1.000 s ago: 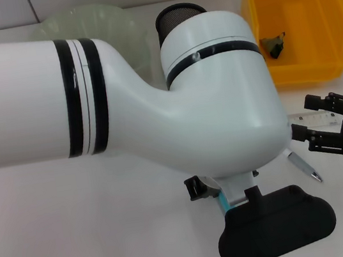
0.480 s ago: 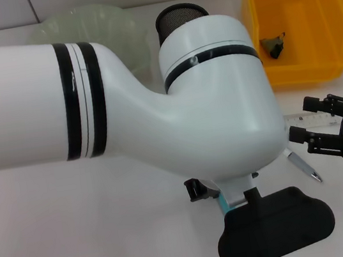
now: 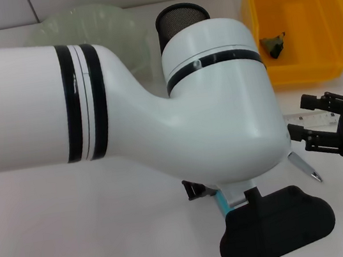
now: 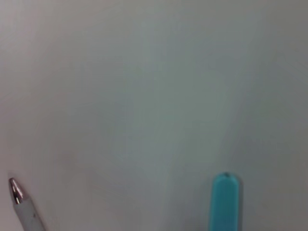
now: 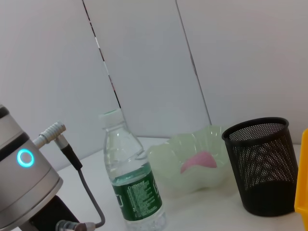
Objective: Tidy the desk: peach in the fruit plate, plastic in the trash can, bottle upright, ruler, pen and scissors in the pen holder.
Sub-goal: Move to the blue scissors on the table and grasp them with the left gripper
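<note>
My left arm [image 3: 155,105] fills the middle of the head view and hides most of my left gripper [image 3: 198,190], which is low over the table beside a teal object [image 3: 222,202]. The left wrist view shows the same teal object [image 4: 226,202] and the pen tip [image 4: 16,191]. The pen [image 3: 304,167] lies on the table at the right. My right gripper [image 3: 307,118] is open just above it, over the clear ruler [image 3: 317,119]. The bottle [image 5: 132,185] stands upright. A pink peach [image 5: 198,160] lies in the green fruit plate [image 5: 166,161]. Crumpled plastic [image 3: 273,45] sits in the yellow trash can [image 3: 327,27]. The scissors cannot be made out for sure.
The black mesh pen holder [image 3: 181,17] stands at the back between the fruit plate [image 3: 87,18] and the trash can. A flat black part [image 3: 276,226] of the left arm juts out near the table's front. A grey wrist with a blue ring light [image 5: 24,159] is near the bottle.
The left arm has shifted slightly, its low end edging left. The right gripper has shifted a little, still open over the ruler.
</note>
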Tool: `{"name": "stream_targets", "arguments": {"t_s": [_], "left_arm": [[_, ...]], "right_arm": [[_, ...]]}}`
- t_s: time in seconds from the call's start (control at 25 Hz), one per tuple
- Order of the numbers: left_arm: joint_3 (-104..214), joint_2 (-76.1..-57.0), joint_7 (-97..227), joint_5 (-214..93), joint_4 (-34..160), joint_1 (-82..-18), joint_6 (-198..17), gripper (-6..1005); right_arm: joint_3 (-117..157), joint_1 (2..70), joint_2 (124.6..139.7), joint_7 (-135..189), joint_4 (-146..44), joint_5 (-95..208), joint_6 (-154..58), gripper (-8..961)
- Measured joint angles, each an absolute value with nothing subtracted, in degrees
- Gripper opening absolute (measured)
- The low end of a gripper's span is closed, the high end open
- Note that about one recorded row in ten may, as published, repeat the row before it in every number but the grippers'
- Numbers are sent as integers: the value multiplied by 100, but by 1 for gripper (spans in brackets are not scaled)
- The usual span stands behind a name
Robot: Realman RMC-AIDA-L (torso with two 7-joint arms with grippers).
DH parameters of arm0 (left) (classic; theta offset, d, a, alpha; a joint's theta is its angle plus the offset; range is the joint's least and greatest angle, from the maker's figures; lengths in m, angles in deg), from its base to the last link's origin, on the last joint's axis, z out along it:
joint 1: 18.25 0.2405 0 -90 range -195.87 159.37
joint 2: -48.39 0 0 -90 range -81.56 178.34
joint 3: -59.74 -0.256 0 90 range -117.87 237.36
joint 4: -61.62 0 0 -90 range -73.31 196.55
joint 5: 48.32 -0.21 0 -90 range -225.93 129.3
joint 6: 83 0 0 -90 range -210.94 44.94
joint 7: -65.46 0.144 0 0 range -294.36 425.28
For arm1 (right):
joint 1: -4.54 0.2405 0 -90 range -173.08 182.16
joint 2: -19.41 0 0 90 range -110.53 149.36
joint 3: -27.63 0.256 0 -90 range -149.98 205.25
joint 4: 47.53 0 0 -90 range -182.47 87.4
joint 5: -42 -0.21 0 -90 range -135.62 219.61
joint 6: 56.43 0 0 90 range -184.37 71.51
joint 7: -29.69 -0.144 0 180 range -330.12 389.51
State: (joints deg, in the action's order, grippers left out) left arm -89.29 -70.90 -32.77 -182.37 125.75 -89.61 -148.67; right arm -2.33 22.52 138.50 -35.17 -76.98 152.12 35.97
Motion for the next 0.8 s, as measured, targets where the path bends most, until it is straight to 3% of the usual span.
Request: {"name": "stream_targets", "arguments": {"t_s": [0.4,0.52,0.8], "left_arm": [[-8949,-7088,-3301,-18231,12544,-8994,-14813,353],[-9017,-7087,-3293,-18229,12532,-8996,-14768,422],[-9054,-7084,-3268,-18212,12522,-8996,-14730,417]], "right_arm": [[-234,2308,13850,-3527,-7698,15212,3594,825],[-239,2308,13850,-3529,-7682,15212,3594,825],[-242,2309,13850,-3528,-7648,15212,3593,825]]}}
